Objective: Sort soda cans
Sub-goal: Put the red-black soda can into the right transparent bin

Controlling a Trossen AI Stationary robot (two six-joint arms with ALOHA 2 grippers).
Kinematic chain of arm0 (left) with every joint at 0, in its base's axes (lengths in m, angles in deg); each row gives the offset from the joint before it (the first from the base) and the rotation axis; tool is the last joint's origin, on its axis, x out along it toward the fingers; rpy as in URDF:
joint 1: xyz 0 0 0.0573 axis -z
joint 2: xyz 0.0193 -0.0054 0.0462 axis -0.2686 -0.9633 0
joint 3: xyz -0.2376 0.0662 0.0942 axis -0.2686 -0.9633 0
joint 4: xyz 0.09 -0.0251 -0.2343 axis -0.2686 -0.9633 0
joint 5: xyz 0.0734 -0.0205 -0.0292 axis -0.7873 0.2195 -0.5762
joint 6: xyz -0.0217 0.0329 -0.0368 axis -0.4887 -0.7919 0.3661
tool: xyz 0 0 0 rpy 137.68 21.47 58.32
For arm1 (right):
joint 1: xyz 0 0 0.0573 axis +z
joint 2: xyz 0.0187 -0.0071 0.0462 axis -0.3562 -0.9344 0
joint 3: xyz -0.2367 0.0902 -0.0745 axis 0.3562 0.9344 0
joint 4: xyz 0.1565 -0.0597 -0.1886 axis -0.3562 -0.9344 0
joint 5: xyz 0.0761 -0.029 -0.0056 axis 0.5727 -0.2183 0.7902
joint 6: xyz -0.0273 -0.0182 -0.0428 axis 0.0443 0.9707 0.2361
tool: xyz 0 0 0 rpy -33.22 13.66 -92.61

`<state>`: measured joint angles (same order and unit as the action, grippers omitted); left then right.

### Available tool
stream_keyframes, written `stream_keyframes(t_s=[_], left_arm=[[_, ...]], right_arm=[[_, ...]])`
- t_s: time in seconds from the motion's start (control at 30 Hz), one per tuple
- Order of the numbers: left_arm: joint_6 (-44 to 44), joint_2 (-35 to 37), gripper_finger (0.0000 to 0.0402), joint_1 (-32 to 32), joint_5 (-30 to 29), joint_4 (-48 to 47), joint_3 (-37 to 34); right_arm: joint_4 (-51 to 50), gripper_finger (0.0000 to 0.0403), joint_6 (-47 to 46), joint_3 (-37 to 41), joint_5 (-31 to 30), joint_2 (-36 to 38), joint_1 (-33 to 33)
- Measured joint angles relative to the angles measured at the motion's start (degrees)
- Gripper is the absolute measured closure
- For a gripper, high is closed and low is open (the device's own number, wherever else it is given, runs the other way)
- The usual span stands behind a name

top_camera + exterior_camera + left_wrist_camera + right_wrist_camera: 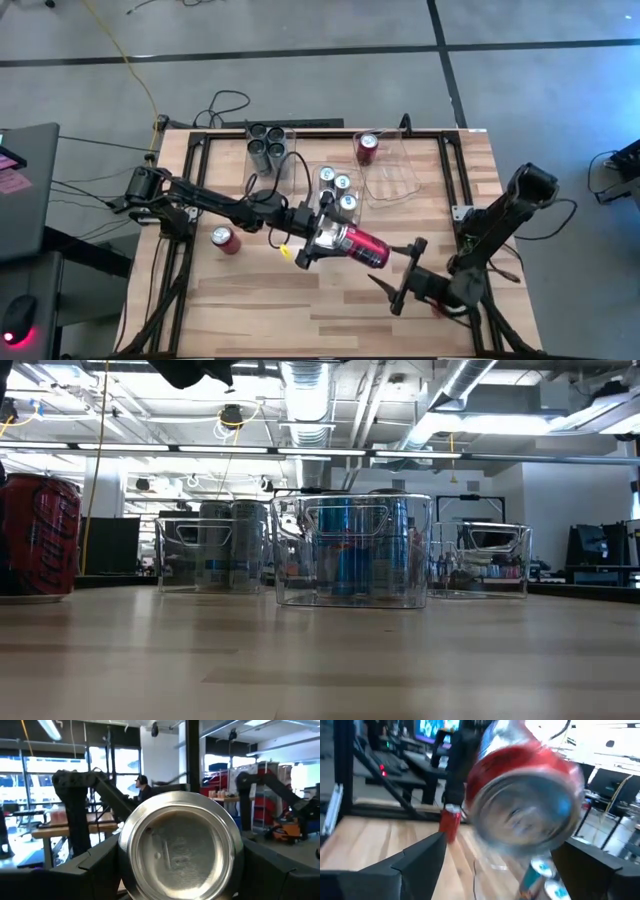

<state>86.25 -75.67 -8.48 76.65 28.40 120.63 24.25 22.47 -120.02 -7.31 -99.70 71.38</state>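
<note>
A red soda can [365,247] lies level in the air above the middle of the table, held by my left gripper [338,240], which reaches in from the table's left. My right gripper [398,265] is open; its fingers stand on either side of the can's free end [525,815], and I see no touch. Another red can [225,240] stands on the table, at the left of the low view [38,535]. Dark grey cans [268,148], silver-blue cans [338,188] and one red can [367,148] stand in three clear bins. My left gripper pinches the red can between its two fingers [95,865], one on each side of the can's wall [125,845]. The fingers come level from the table's left and lie along the can. Its silver end [180,845] faces the wrist camera. The can is lifted clear and lies level.
The three clear bins [390,178] stand in a row at the table's far middle; in the low view they show as bins [350,550] across the back. A black frame [452,190] borders the work area. Bare wood lies along the near edge [300,310].
</note>
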Motion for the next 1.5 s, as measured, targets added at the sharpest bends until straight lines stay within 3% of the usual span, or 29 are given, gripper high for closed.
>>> stream_keyframes(t_s=[0.37,0.73,1.0,1.3,1.5], left_arm=[[1.19,-0.07,0.0102,0.1,1.85,1.91,0.0],[0.5,-0.06,0.0102,0.19,1.78,2.3,0.0],[-1.09,0.22,0.01,0.19,1.24,-1.46,0.02],[-2.22,0.15,0.01,0.41,0.79,-1.42,0.02],[-3.08,-0.22,0.01,0.43,-0.89,-2.73,0.02]], right_arm=[[4.91,0.0035,2.06,0.0,8.84,2.49,-3.1],[6.21,0.0103,1.6,0.0,9.71,2.47,-3.37],[5.86,0.0103,1.43,0.09,9.99,2.4,-4.08],[6.4,0.0053,0.5,0.09,11.88,2.4,-4.87],[6.6,0.0046,0.07,0.02,13.16,2.43,-5.67]])
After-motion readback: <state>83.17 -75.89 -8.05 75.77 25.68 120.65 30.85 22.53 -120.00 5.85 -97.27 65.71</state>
